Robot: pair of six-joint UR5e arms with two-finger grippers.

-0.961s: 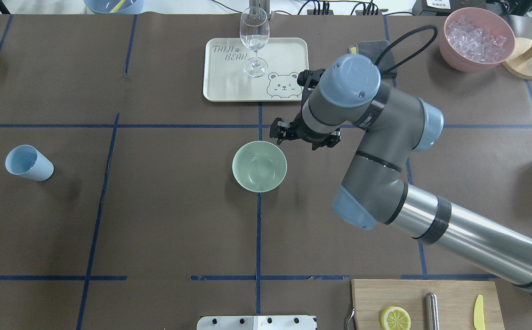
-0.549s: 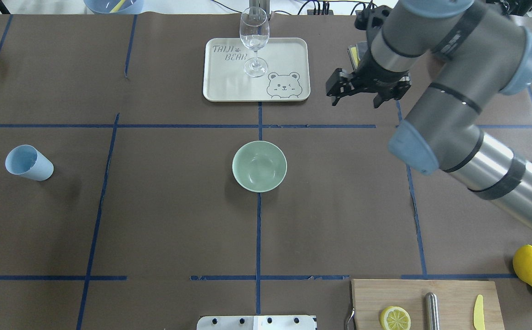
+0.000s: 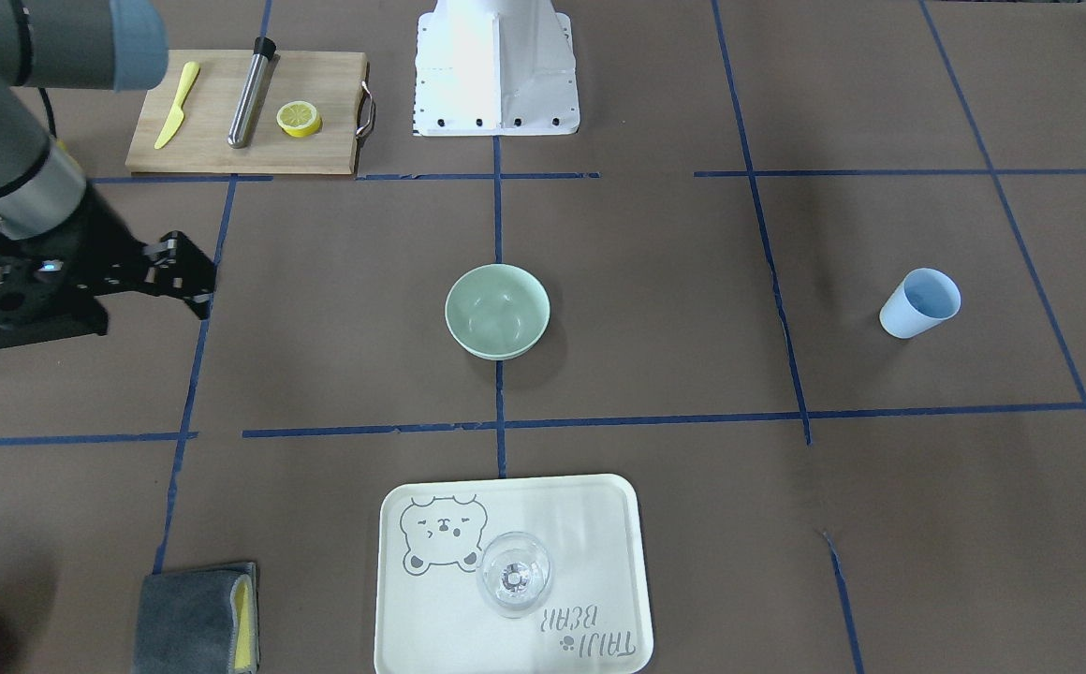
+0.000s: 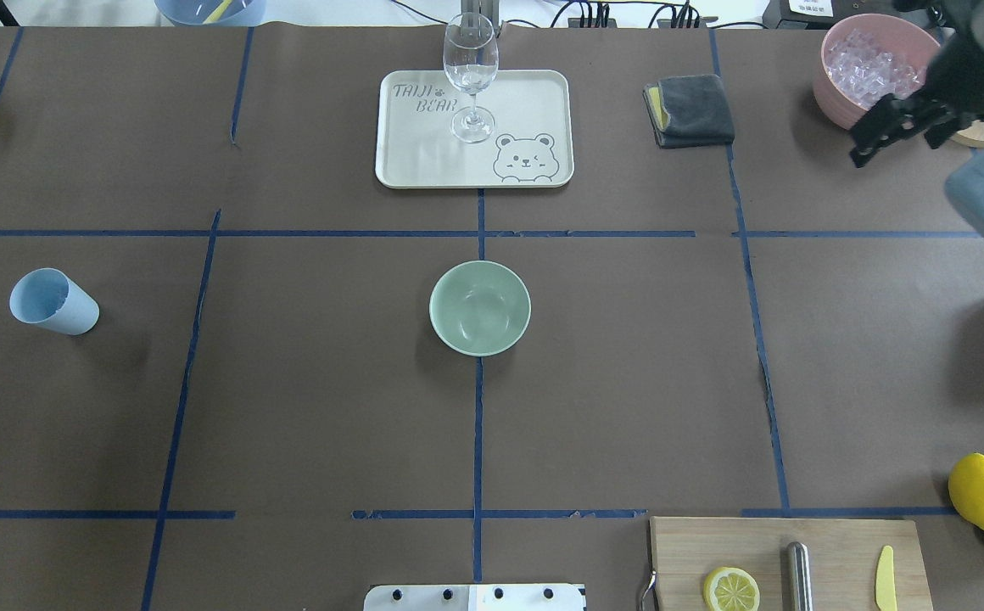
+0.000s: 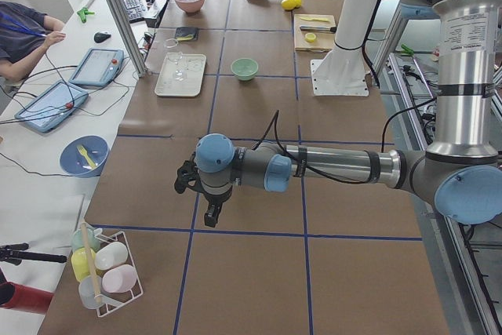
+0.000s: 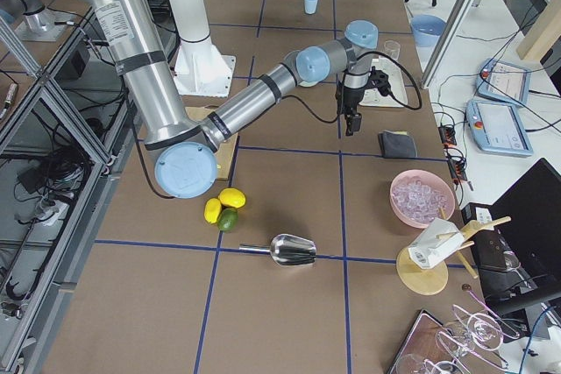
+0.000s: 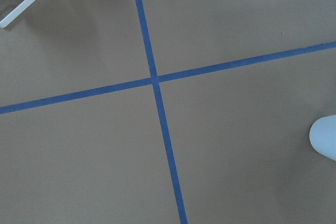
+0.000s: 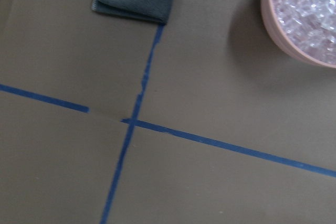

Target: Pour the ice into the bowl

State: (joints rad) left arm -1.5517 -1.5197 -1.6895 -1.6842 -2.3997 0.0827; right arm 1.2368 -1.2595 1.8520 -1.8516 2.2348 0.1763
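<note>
The mint-green bowl [image 4: 480,307] stands empty at the table's middle; it also shows in the front-facing view [image 3: 497,311]. The ice [image 4: 874,64] is a heap of small clear cubes in the pink container [image 4: 831,85] at the back right, also in the right wrist view [image 8: 310,9]. My right gripper [image 4: 897,146] is open and empty, just in front of the pink container and far from the bowl; it also shows in the front-facing view [image 3: 189,274]. My left gripper [image 5: 200,198] hovers over bare table at the left end; it is open.
A wine glass [image 4: 470,72] stands on the cream tray [image 4: 534,93]. A grey cloth [image 4: 690,110] lies beside it. A light blue cup [image 4: 53,301] stands at the left. A board [image 4: 687,543] holds a lemon slice [image 4: 730,589]. Lemons [image 4: 981,490] and a metal scoop [image 6: 285,250] sit at the right.
My right arm has swung from just beside the mint-green bowl away to the back right, ending next to the pink container. Its gripper stayed open and empty. The bowl has not moved.
</note>
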